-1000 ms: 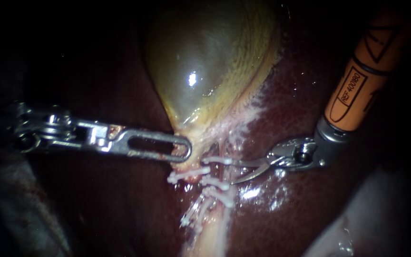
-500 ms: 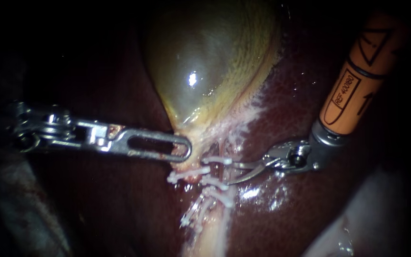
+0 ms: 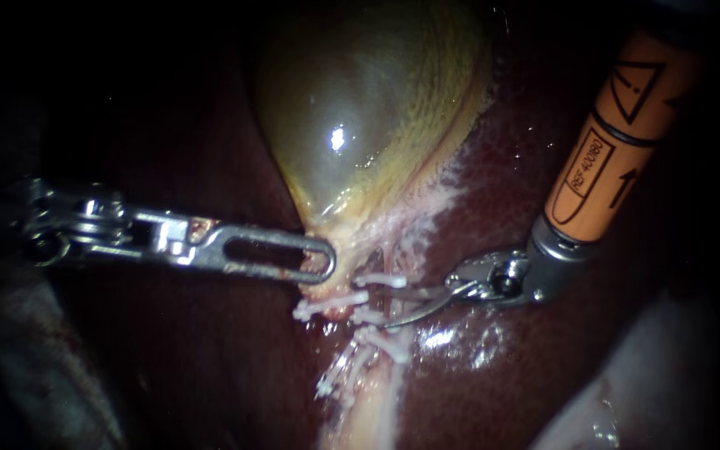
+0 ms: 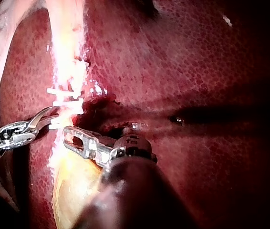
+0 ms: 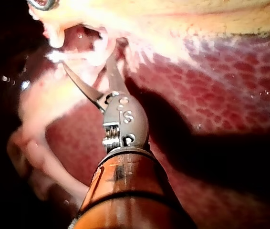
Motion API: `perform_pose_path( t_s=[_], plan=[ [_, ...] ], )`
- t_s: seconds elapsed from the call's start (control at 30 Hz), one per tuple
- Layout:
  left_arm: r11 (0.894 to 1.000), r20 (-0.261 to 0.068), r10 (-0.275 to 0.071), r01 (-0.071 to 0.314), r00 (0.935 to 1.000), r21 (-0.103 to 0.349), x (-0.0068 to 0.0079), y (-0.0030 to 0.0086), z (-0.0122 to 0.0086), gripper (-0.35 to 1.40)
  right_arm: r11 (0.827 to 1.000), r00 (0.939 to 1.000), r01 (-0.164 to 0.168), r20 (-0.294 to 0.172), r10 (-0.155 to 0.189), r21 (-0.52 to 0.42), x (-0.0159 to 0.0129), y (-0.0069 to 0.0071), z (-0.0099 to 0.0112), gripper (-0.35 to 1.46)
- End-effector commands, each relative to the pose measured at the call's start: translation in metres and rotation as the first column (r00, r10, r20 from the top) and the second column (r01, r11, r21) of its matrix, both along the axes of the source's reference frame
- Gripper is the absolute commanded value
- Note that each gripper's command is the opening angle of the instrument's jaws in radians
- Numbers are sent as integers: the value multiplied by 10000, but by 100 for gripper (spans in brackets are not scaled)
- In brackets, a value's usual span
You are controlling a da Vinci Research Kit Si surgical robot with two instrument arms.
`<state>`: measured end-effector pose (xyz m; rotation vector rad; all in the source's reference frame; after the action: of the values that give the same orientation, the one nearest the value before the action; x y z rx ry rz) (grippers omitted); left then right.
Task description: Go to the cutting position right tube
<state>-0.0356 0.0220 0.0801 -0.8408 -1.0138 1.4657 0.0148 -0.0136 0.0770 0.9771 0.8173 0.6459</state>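
Holding the narrow neck of the gallbladder (image 3: 360, 108), your left instrument (image 3: 322, 265) lies level across the endoscope view, its slotted jaws closed on that tissue. Your right instrument (image 3: 397, 305) comes down from the upper right on an orange shaft and ends in two thin curved blades. They stand narrowly apart, with tissue in the gap between them and nothing gripped.

The right tube (image 3: 386, 300) runs down from the gallbladder's neck over the dark red liver (image 3: 510, 358), just right of a second, paler strand. White clips (image 3: 381, 281) cross the right tube above and below the blade tips. You have the tips across the tube, in the stretch between those clips, one blade above it and one below.

From the left wrist camera, the right instrument (image 4: 49, 114) points at the clips (image 4: 63, 93) just beside your left instrument (image 4: 70, 136). From the right wrist camera, the right instrument (image 5: 89, 55) shows its blades parted, with pale tissue lying in the gap.
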Motion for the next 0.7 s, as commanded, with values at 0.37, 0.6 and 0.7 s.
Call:
perform_pose_path(
  t_s=[0.37,0.6,0.7],
  plan=[
    [10000,-2,-1,1,10000,2,0,0,0,-35,9999,10000,-59,63,58,96,4,1,2,103],
    [10000,-2,-2,2,10000,2,0,0,0,-35,9999,10000,-59,63,58,96,4,2,3,100],
    [10000,-2,-2,2,10000,2,0,0,0,-35,9999,10000,-59,63,58,96,4,2,3,100]
  ],
)
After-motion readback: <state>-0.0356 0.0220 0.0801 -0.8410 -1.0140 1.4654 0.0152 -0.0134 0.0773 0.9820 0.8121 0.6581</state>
